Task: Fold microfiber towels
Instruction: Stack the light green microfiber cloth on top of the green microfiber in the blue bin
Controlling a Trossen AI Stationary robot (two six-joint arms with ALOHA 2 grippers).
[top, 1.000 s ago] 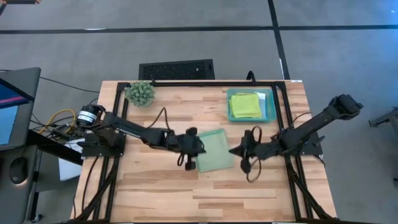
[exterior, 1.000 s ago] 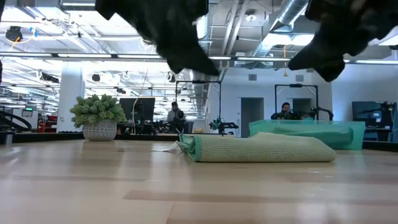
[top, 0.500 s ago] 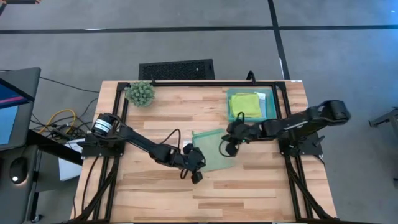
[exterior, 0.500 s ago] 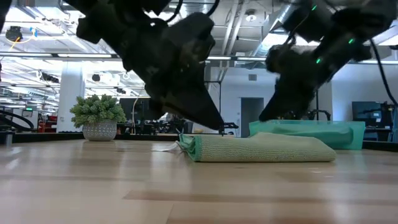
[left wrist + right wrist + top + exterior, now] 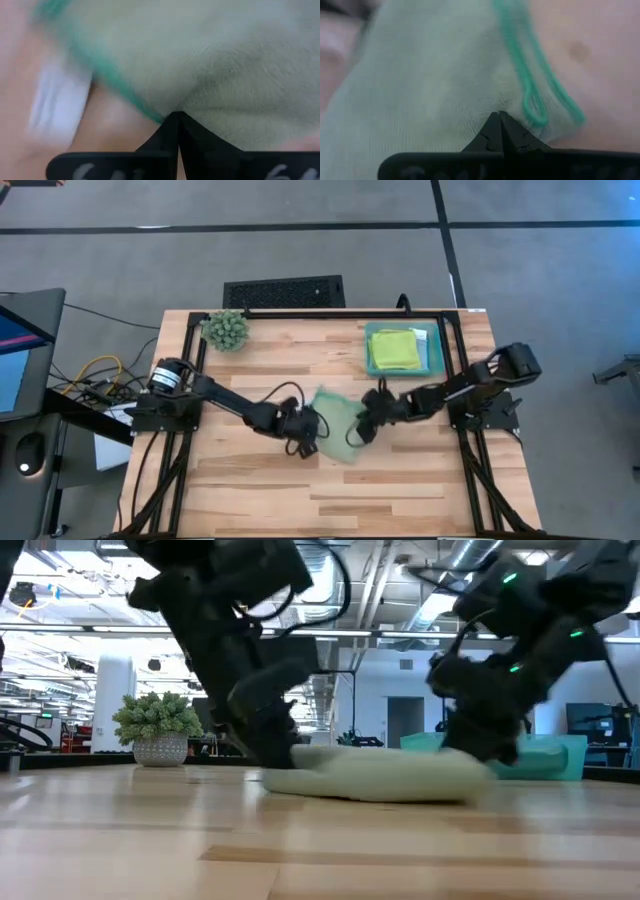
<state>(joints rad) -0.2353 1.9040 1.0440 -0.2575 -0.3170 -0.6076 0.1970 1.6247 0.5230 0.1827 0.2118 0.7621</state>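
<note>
While each pinches the sage towel (image 5: 338, 423), left tool (image 5: 312, 432) and right tool (image 5: 362, 430) stay clamped tight

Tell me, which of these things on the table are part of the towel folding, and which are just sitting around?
Part of the job:
- pale sage green soft cloth, pinched by the left gripper and the right gripper, jaws shut on it
- lime green folded cloth, with a light blue cloth edge beneath it
- rigid teal plastic tray holding them

Just lying about:
- small spiky green plant

Overhead camera looks straight down; low camera sits level at table (image 5: 260, 480) height; both wrist cameras press close on sage towel (image 5: 338, 425).
</note>
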